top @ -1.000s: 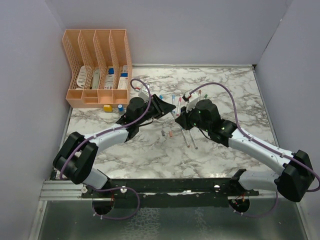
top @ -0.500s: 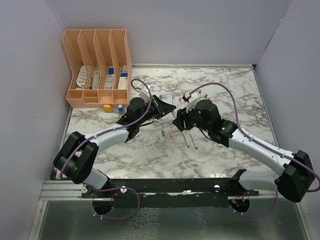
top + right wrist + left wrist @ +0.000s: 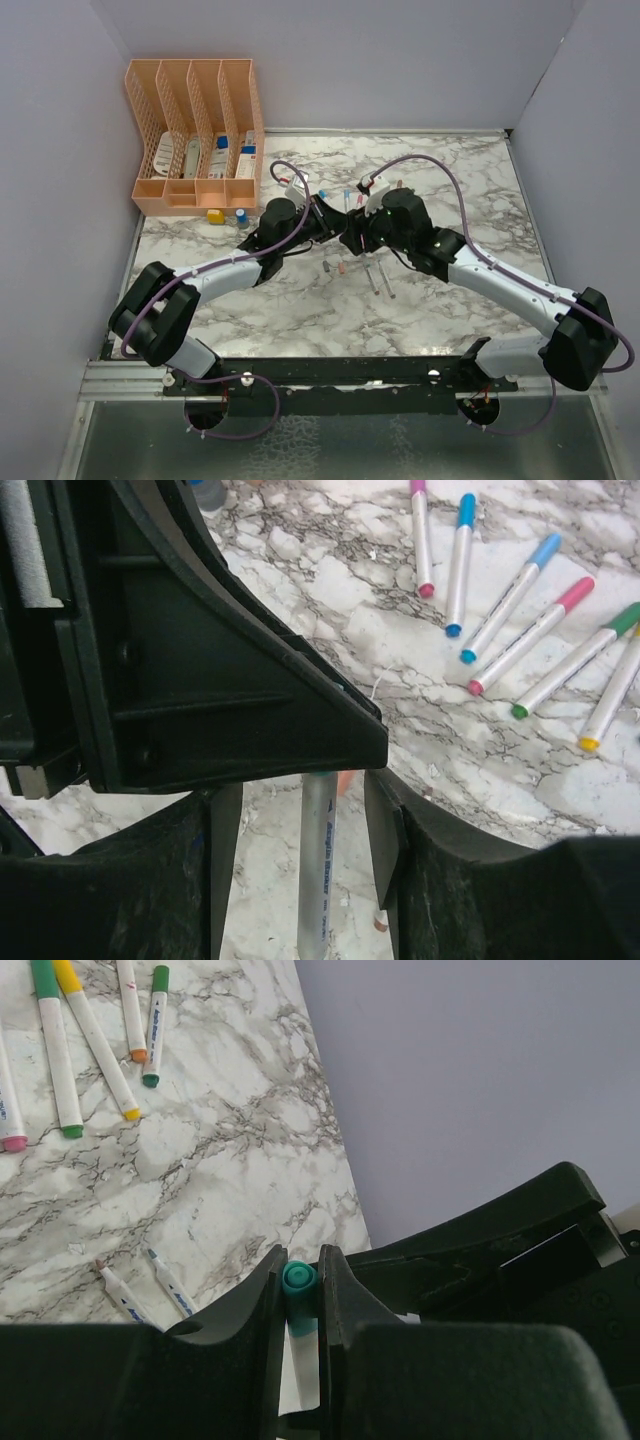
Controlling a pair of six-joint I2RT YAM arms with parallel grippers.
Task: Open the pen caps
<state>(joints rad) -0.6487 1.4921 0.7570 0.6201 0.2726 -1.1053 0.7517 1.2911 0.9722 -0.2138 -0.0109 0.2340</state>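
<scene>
While our left claw (image 3: 300, 1300) pinches the teal cap (image 3: 298, 1279), our right claw (image 3: 298, 810) stands spread; we judge the light, slick pen (image 3: 318, 880) best gripped mid-barrel.

Overhead; close wrist views, shared pen (image 3: 318, 860)

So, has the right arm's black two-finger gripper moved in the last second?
Yes: the right gripper has shifted left, toward the peach plastic file organiser.

Several capped pens (image 3: 460, 565) lie together; two more pens sit apart. One peach file rack (image 3: 195, 193), four slots.
</scene>
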